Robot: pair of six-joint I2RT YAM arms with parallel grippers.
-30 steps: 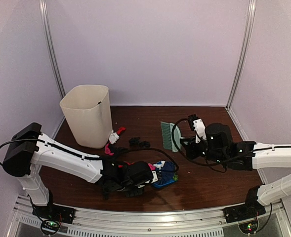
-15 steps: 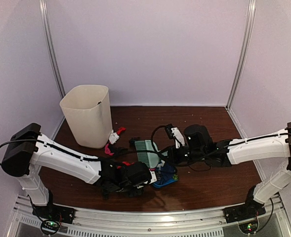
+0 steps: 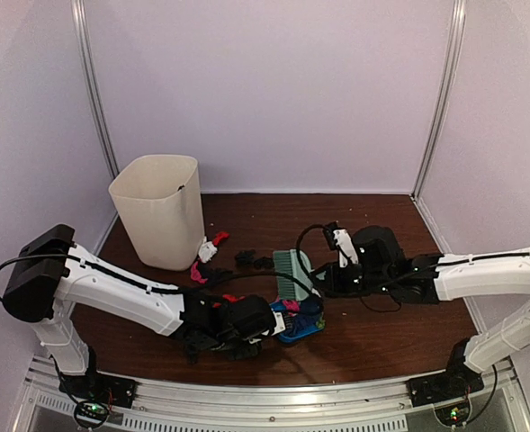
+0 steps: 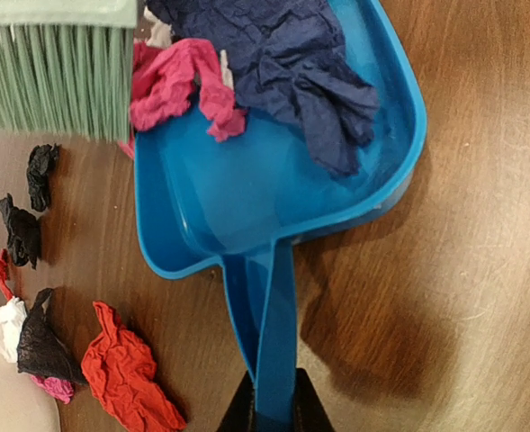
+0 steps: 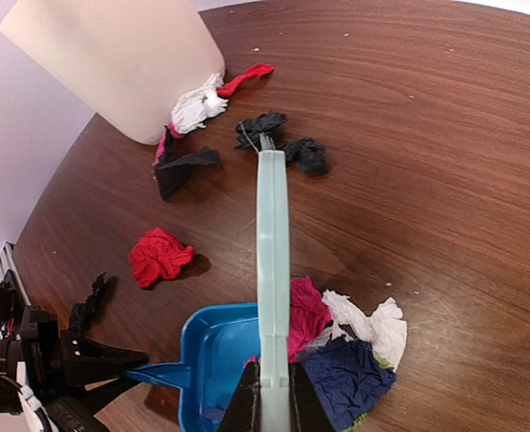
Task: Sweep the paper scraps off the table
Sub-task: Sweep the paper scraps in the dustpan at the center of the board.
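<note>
On the dark wood-grain table (image 3: 381,346), the left gripper (image 4: 272,407) is clenched on the handle of the blue dustpan (image 4: 247,207) and the right gripper (image 5: 272,396) grasps the pale green brush (image 5: 273,234), its bristles at the dustpan's mouth. Some paper scraps (image 5: 159,256) lie in the dustpan, others loose at ten o'clock from it, near the cream bin (image 3: 161,211); I judge that a too strong stroke can push the dustpan aside or throw light pieces over its rim. The dustpan's mouth is cut off in the left wrist view, and whether the bristles touch the wood I cannot tell.

No text, labels or numbers legible — none anywhere.
</note>
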